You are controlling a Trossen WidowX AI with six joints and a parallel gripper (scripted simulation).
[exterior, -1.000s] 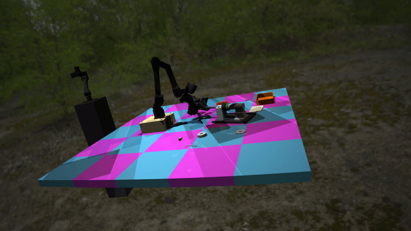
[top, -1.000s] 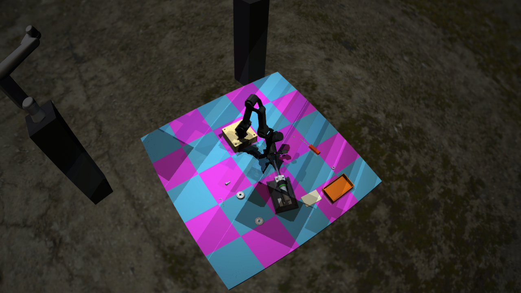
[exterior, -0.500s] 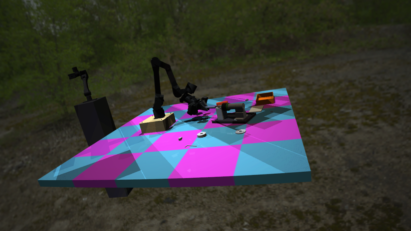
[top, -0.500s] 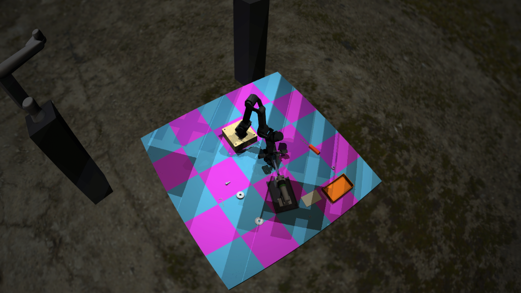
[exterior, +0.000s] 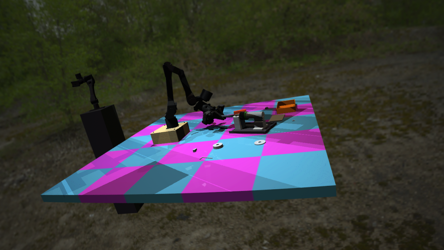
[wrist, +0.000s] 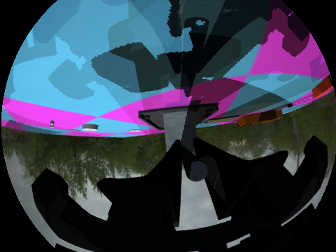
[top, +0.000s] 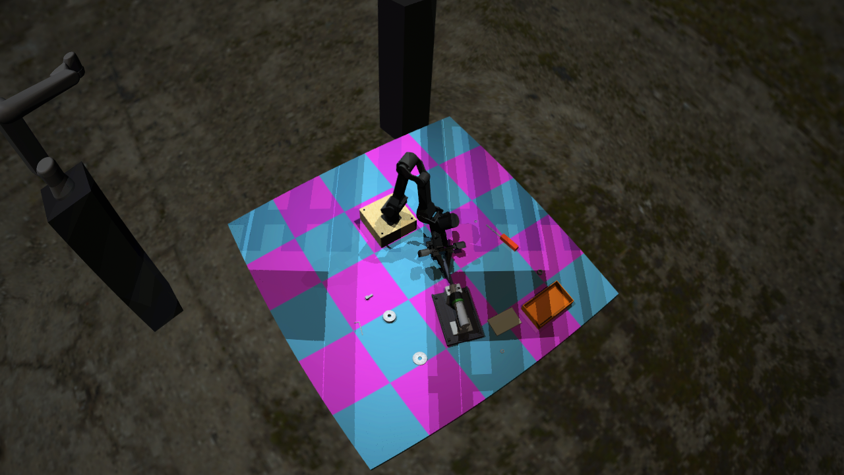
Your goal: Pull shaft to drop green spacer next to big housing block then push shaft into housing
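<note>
My gripper (top: 446,268) (exterior: 224,116) (wrist: 186,142) is shut on the shaft. The grey shaft (exterior: 229,116) runs from my fingertips into the pale front block (top: 450,290) (exterior: 237,123) (wrist: 173,126); its round dark end (wrist: 198,171) shows between my fingers in the wrist view. Behind that block a black ring and the green spacer (top: 457,299) (exterior: 245,114) sit in line with it, the green one against the large pale cylindrical housing (top: 463,316) (exterior: 257,114). All stand on a dark base plate (top: 440,307) (exterior: 248,131). The shaft's inner end is hidden.
An orange bin (top: 529,316) (exterior: 286,109) and a tan flat piece (top: 504,320) (exterior: 276,118) lie beside the plate. A red-handled screwdriver (top: 508,242) (exterior: 239,111) lies beyond. On the other side are two pale rings, a bolt (top: 368,296) and a hex key (exterior: 206,157).
</note>
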